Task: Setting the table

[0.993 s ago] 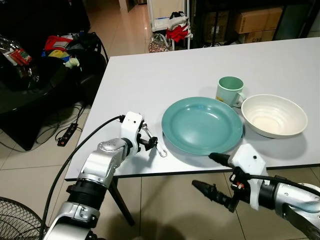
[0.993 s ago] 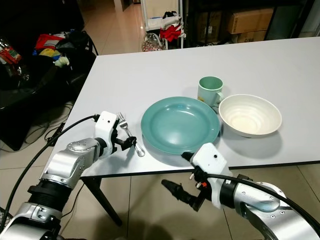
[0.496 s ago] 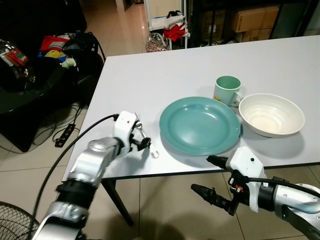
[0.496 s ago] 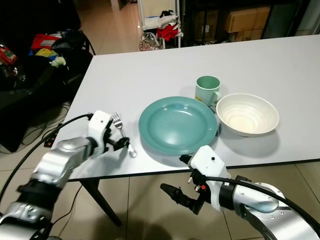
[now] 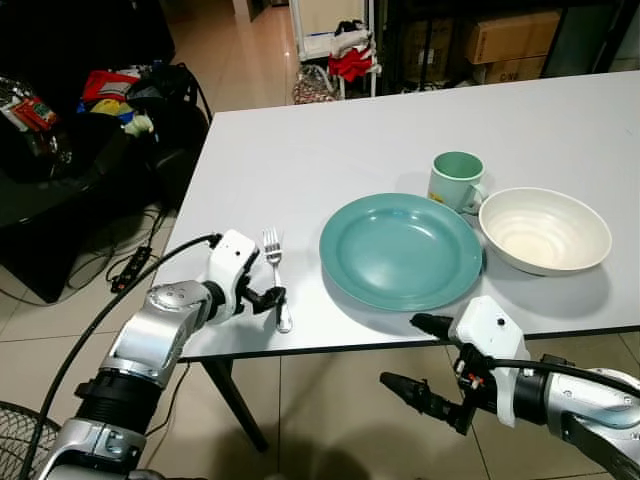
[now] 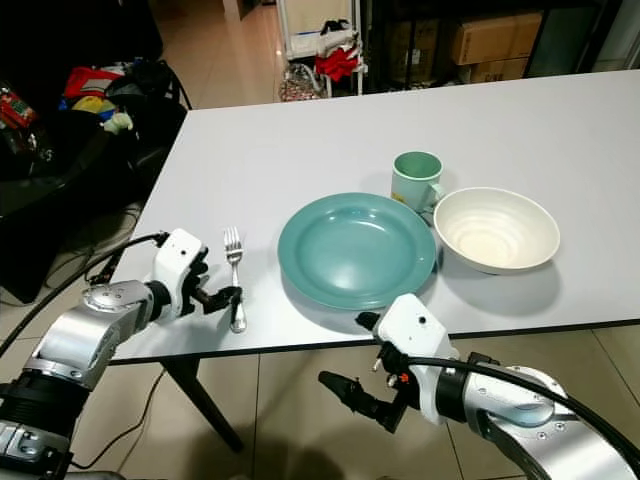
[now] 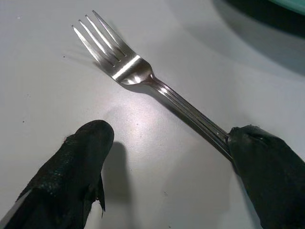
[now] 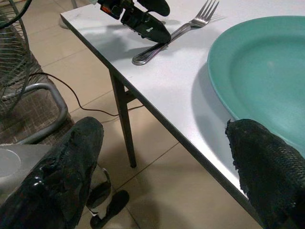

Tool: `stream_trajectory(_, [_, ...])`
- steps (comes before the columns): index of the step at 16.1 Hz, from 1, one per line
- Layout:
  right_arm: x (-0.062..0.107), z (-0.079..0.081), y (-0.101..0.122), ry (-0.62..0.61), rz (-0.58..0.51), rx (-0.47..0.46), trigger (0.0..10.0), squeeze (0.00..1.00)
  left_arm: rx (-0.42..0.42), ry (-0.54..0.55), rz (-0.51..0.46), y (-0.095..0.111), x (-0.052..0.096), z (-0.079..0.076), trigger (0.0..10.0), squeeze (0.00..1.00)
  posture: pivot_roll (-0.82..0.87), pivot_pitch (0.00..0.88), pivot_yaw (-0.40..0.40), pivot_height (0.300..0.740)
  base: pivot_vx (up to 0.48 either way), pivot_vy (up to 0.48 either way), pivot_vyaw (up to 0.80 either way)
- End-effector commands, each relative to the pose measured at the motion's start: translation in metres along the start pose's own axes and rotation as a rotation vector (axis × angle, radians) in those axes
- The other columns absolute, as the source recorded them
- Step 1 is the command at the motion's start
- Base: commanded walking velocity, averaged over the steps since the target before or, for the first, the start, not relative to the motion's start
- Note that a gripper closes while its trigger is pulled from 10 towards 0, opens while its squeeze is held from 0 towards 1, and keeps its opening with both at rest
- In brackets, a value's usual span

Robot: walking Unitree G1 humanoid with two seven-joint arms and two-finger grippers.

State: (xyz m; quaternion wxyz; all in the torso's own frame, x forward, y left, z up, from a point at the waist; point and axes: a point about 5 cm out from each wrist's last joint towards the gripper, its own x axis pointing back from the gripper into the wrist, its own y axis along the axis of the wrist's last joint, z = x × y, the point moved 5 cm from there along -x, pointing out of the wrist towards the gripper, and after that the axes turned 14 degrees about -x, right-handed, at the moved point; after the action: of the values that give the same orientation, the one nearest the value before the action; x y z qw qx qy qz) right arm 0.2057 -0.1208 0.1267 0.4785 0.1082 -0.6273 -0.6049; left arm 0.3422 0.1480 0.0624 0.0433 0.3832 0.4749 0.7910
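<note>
A silver fork (image 5: pixel 276 278) lies flat on the white table (image 5: pixel 330 140), left of the teal plate (image 5: pixel 400 250), tines pointing away from me. My left gripper (image 5: pixel 265 297) is open at the fork's handle end; in the left wrist view one fingertip (image 7: pixel 267 176) rests over the handle and the other sits apart on the table. A green mug (image 5: pixel 455 180) and a white bowl (image 5: pixel 545 230) stand right of the plate. My right gripper (image 5: pixel 415 355) hangs open just in front of the table's front edge, above the height of its top, holding nothing.
The table's front edge runs just before the plate and fork. A wire fan (image 5: pixel 25 440) stands on the floor at lower left. A dark sofa with clutter (image 5: pixel 100 100) and a power strip (image 5: pixel 130 270) lie left; boxes (image 5: pixel 510 35) sit behind the table.
My left gripper carried the fork leftward away from the plate, laid it flat on the table and opened. The right arm has barely moved.
</note>
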Motion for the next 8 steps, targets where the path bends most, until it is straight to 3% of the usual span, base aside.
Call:
stream_trajectory(1, [0.000,0.002,0.000,0.012,-0.001,0.005,10.0,0.00,-0.016,0.017,-0.003,0.001,0.005,0.008,10.0,0.00,-0.10,0.000,0.141,0.740,0.000,0.000,0.00])
stream_trajectory(4, [0.001,0.003,0.001,0.014,-0.005,0.004,10.0,0.00,-0.020,0.010,-0.025,0.006,0.007,0.011,10.0,0.00,-0.11,0.000,0.144,0.740,0.000,0.000,0.00])
stream_trajectory(6, [0.001,0.004,0.001,0.020,-0.008,-0.005,10.0,0.00,0.043,0.000,-0.067,0.014,0.010,0.011,10.0,0.00,-0.11,0.000,0.146,0.740,0.000,0.000,0.00])
stream_trajectory(8, [0.003,0.009,0.004,0.040,-0.039,-0.029,10.0,0.00,0.123,-0.041,-0.193,0.037,0.025,0.008,10.0,0.00,-0.11,0.000,0.156,0.740,0.000,0.000,0.00])
